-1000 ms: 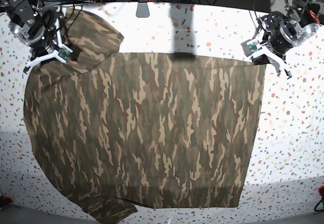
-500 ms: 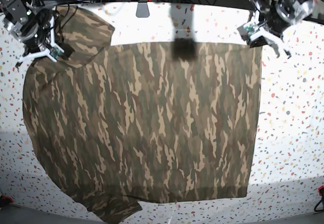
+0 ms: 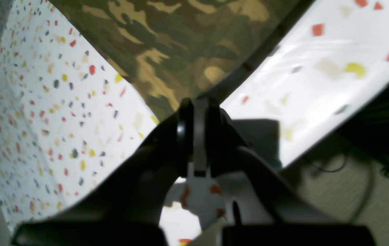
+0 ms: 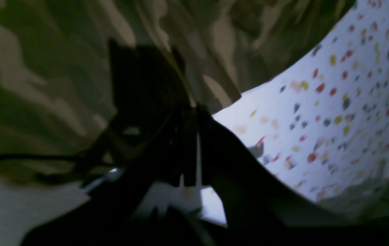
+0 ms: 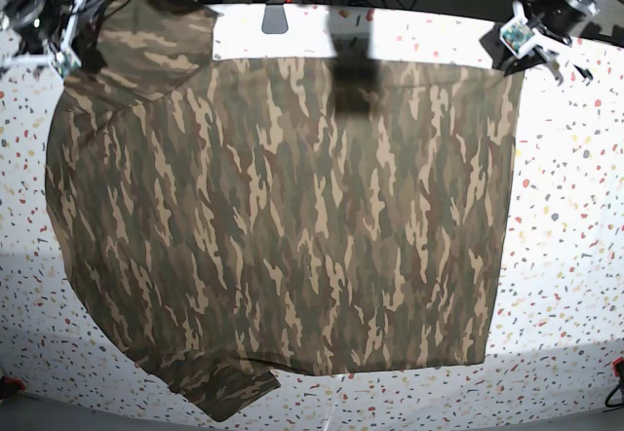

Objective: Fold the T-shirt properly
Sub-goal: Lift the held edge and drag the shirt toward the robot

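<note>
The T-shirt's far edge is held up off the speckled bench [image 5: 575,216], the rest extending toward the near edge. Each far corner is clamped: left claw [image 5: 517,46], right claw [image 5: 73,56] (equally placed; jaws together on cloth).

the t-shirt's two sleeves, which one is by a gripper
The far sleeve, at the base view's top left beside the right gripper. The near sleeve lies alone at the T-shirt's bottom edge.
</note>
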